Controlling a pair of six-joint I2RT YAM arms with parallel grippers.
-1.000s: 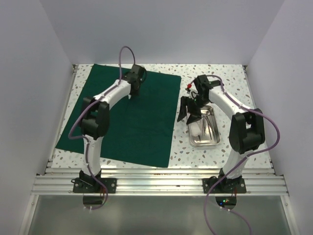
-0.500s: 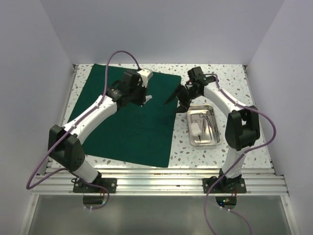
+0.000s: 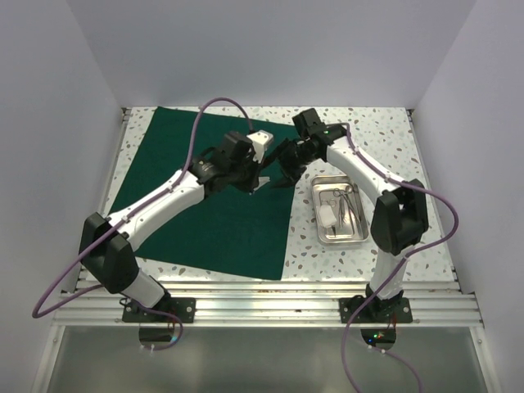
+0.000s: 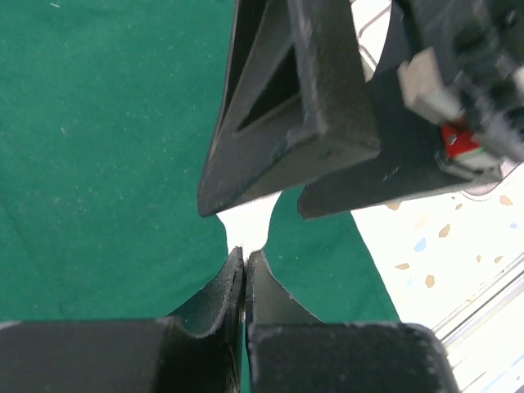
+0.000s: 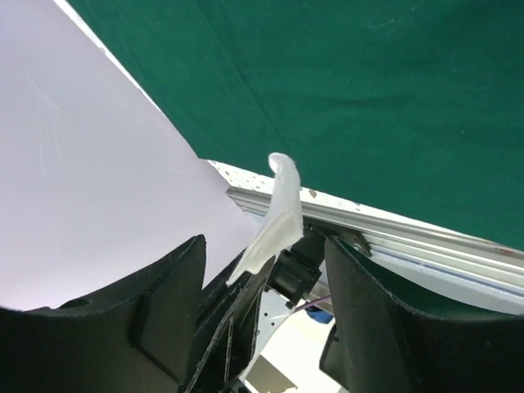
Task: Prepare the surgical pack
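surgical pack: not wrapped, its parts lie apart on the table (image 3: 385, 139)
drape (image 3: 237, 229): dark green, spread flat, on the table's 9 o'clock half in the top view
tray (image 3: 341, 241): steel, just off the drape's 3 o'clock edge, not on the cloth
instruments (image 3: 349, 203): metal, inside the tray
tray gauze (image 3: 327, 214): white, inside the tray on its 9 o'clock side
gauze piece (image 5: 278, 214): white, in the air above the drape near its 3 o'clock edge, pinched at its lower end
left gripper (image 4: 245, 255): clamped tight on the gauze piece, pointing toward 3 o'clock
right gripper (image 5: 264, 246): jaws wide, one finger on each side of the gauze piece, not closed on it
gripper contact: tips very close, touching or not can't be told
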